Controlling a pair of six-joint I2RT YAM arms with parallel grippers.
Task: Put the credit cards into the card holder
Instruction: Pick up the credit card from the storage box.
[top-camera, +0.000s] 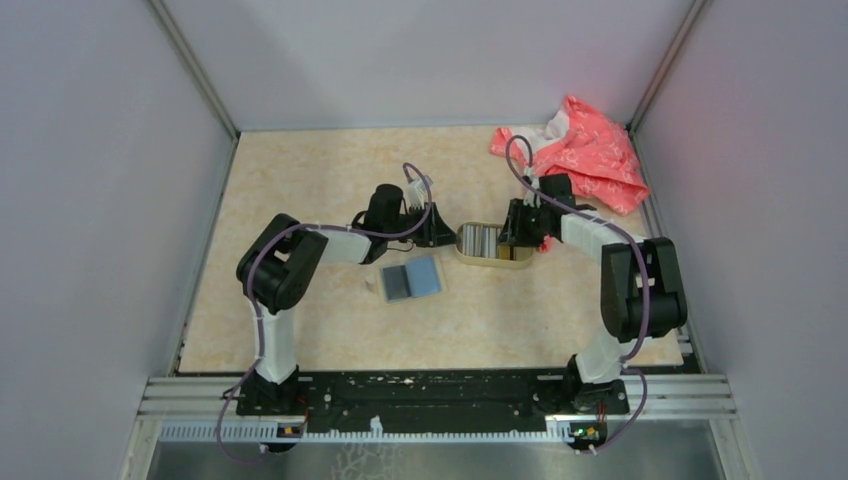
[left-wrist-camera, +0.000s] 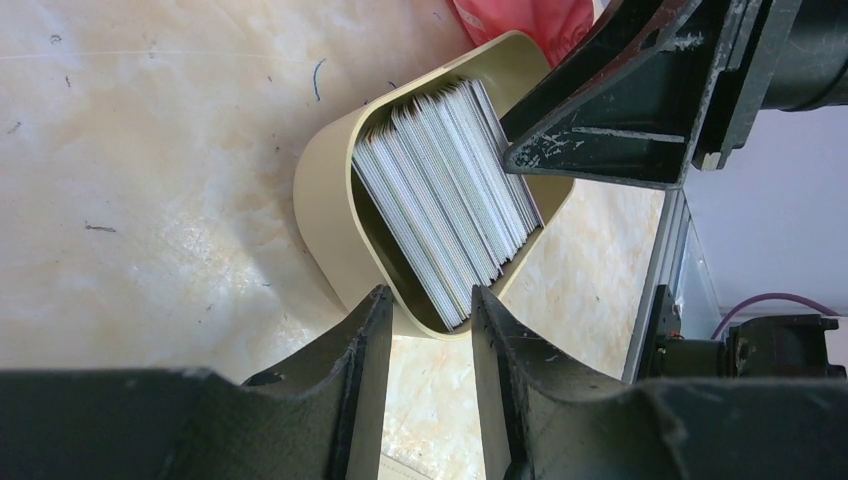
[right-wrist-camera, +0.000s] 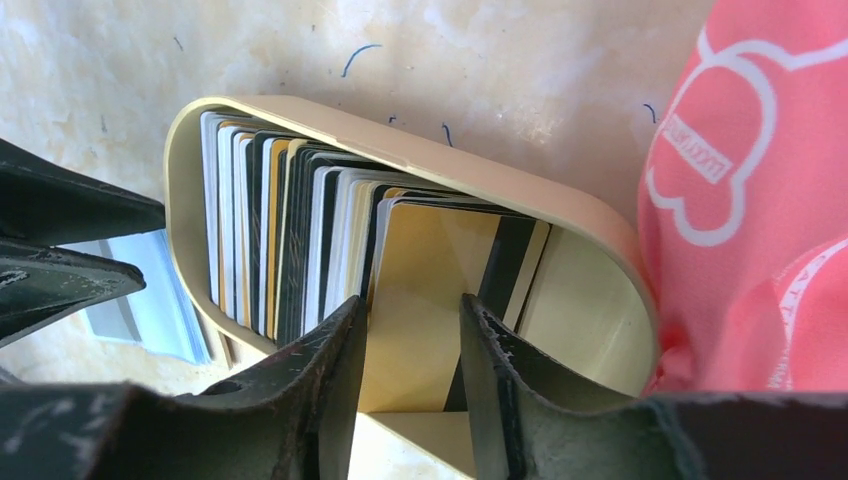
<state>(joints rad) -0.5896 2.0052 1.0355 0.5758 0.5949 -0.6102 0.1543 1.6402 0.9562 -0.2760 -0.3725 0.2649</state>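
Standing on edge, credit cards (right-wrist-camera: 290, 230) pack the oval tan dish (right-wrist-camera: 590, 300), stack running left-right between both arms, mid-table. Beige marbled table (top-camera: 330, 170), grey walls (top-camera: 100, 150), pink cloth (top-camera: 590, 150) far right corner. Left gripper (left-wrist-camera: 428, 300) part-open astride dish's end, right gripper (right-wrist-camera: 410, 310) part-open before a gold card (right-wrist-camera: 420, 260); grip unclear for both

Left fingers (left-wrist-camera: 365, 345), right fingers (right-wrist-camera: 335, 375): narrow gaps.

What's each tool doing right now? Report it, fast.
Left tool: part-open astride the end of the tan dish.
Right tool: partly closed around a gold card; grip cannot be told.
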